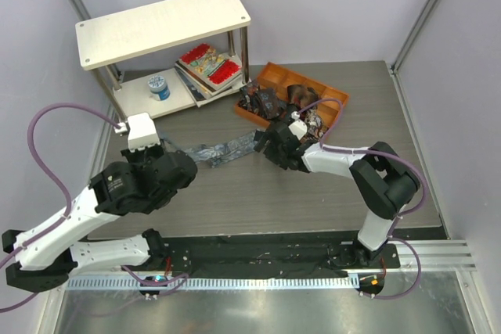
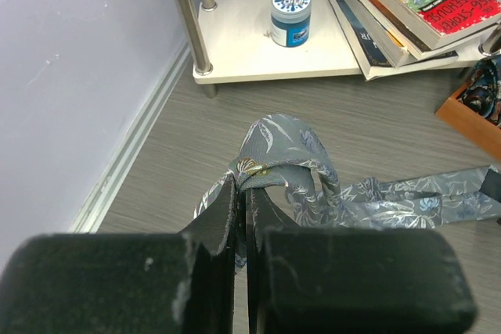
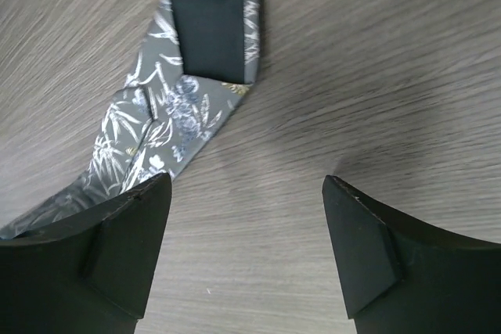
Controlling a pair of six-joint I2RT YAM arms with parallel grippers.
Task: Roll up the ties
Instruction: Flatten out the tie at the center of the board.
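Observation:
A long grey-blue tie (image 1: 227, 149) with a pale leaf print lies flat across the middle of the table. My left gripper (image 2: 243, 185) is shut on its left end, which curls up into a loose loop (image 2: 286, 154) in front of the fingers. In the top view the left gripper (image 1: 174, 154) sits at that end. The right gripper (image 1: 264, 145) hovers over the tie's other end. In the right wrist view that gripper (image 3: 246, 184) is open and holds nothing. The tie's tip (image 3: 211, 37), dark lining up, lies ahead and to the left of it. Small dark rolled ties (image 1: 266, 103) sit in an orange tray (image 1: 321, 87).
A white two-level shelf (image 1: 160, 25) stands at the back left, with a stack of books (image 2: 415, 5) and a blue tin (image 2: 291, 17) on its lower board. Its metal leg (image 2: 188, 17) is near the left gripper. The orange tray's corner (image 2: 470, 119) is to the right.

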